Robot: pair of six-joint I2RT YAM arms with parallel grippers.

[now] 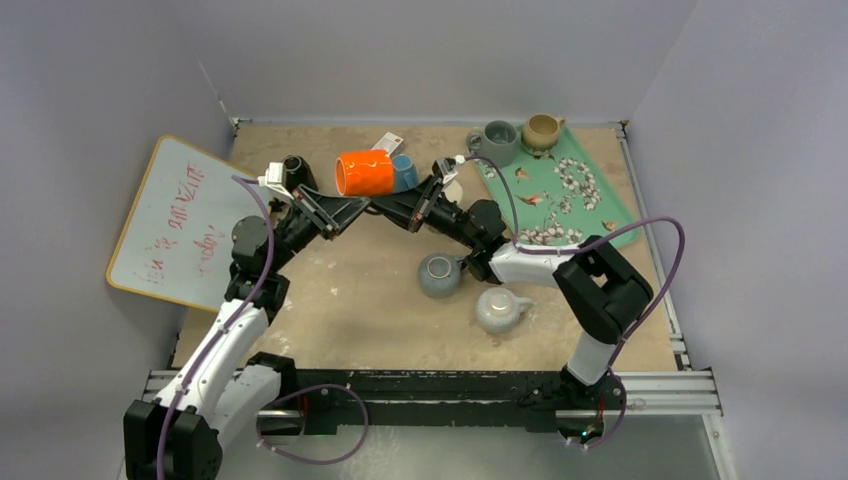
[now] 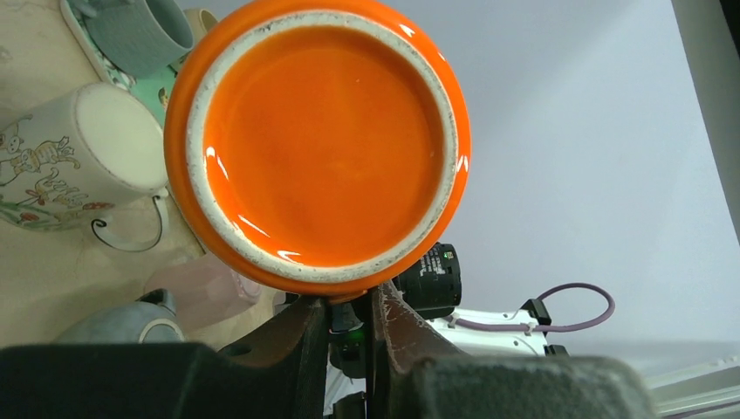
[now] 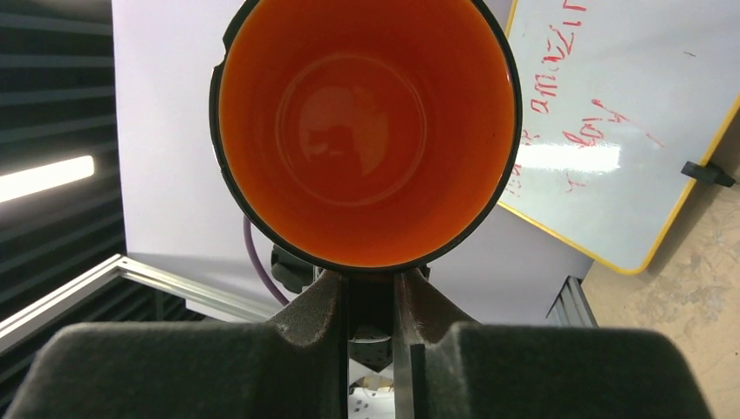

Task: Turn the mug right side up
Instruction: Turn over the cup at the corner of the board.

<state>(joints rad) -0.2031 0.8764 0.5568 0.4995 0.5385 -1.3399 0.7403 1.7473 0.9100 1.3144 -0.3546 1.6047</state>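
Left tool (image 2: 349,307) and right tool (image 3: 371,284), reaching inward, pinch the orange mug (image 1: 364,173) aloft.

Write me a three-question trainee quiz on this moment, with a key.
1. True or false: the orange mug stands upright on the table.
2. Which end of the mug does the left wrist camera face? A) open mouth B) base C) handle side
3. Fill in: the green tray carries ___ mugs.
Key: 1 false, it is held sideways in the air; 2 B; 3 two, a grey mug and a tan mug.
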